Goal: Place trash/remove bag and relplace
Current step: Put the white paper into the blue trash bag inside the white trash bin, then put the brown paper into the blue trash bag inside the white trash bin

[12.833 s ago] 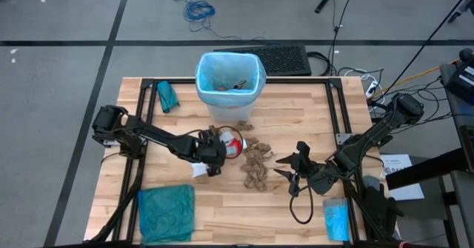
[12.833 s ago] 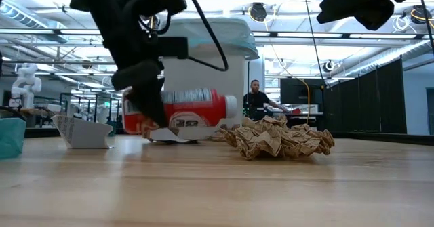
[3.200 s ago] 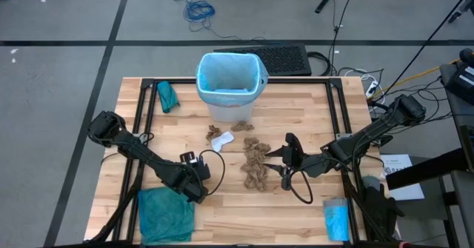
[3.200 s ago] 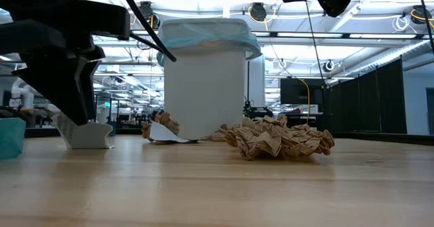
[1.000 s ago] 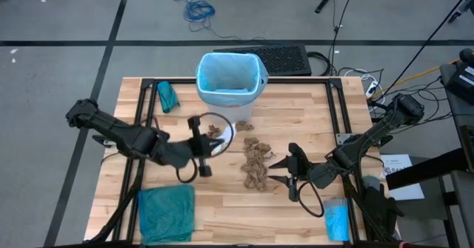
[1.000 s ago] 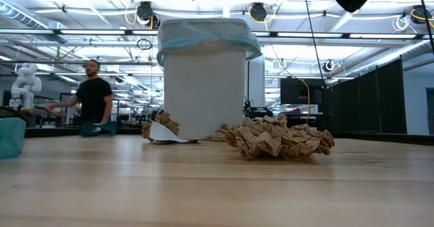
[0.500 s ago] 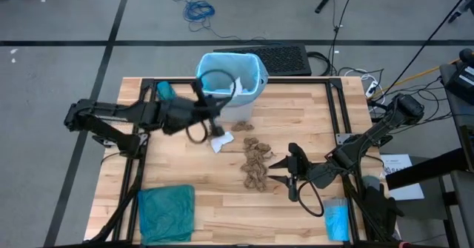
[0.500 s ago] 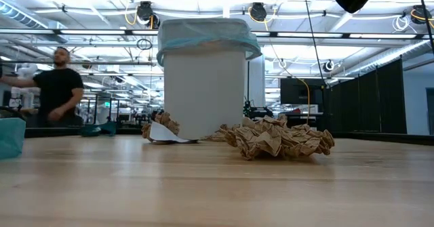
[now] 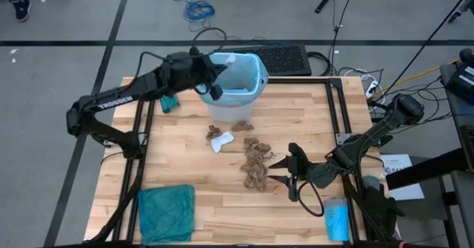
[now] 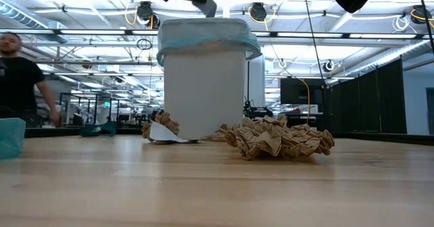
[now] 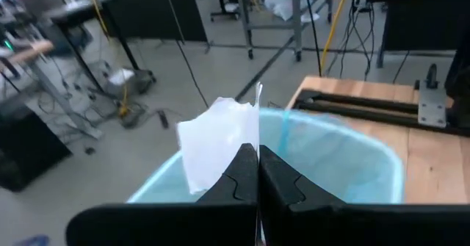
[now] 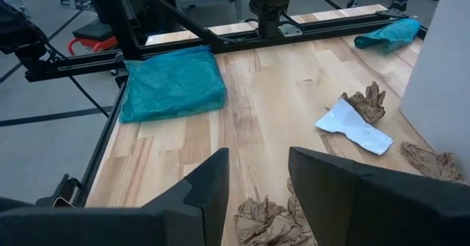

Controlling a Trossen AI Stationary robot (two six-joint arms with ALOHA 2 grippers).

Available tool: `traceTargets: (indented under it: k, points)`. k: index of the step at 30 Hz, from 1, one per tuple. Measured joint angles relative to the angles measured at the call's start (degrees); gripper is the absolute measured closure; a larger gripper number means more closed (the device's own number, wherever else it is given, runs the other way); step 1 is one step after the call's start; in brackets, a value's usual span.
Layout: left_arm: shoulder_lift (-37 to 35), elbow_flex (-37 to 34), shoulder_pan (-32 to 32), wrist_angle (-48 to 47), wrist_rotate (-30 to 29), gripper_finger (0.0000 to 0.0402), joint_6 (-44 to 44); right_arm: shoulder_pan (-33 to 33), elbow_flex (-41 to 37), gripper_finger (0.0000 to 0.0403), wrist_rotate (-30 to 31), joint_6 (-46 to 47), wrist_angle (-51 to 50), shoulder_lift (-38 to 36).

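Note:
A white bin [image 10: 205,85] stands at the table's far edge, lined with the light-blue bag [image 9: 252,72], whose top is folded over the rim [image 10: 207,34]. My left gripper [image 9: 220,68] hovers over the bin's left rim, shut on a white paper scrap [image 11: 217,143]. Crumpled brown paper trash [image 9: 255,164] lies on the table in front of the bin, beside a second white scrap [image 9: 221,141]. My right gripper [image 9: 280,171] stands open just right of the brown pile, holding nothing. My left gripper pinches the white scrap's edge [image 11: 248,139] between its two shut fingers [image 11: 239,176]. The fingers reach nearly level from the table's left. The scrap sticks out past the fingertips, lifted clear above the bin's opening [image 10: 210,5].
A folded teal bag [image 9: 166,211] lies at the near left, a smaller teal bundle [image 9: 167,96] at the far left, a bright-blue roll [image 9: 335,220] at the near right. Smaller brown scraps [image 9: 241,124] lie at the bin's foot. A person [image 10: 15,71] walks behind the table.
My left gripper has swung from the table's middle toward the far edge, rising a lot, and now hangs over the bin. It has shut on the white scrap, carrying it clear of the table.

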Motion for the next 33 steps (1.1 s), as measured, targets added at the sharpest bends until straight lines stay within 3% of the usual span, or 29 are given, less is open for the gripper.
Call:
traceTargets:
  k: [20, 33]
  points:
    - [8.54, -0.07, 2.62, -2.21, 1.92, 0.0398, -2.44, -1.18, 0.0, 0.0268, 0.2, -0.09, 1.31, 0.0]
    - [6.62, -0.08, 2.08, -2.74, 6.12, 0.0281, -4.59, -3.91, 0.0, 0.0268, 0.04, -6.16, 2.76, -0.11]
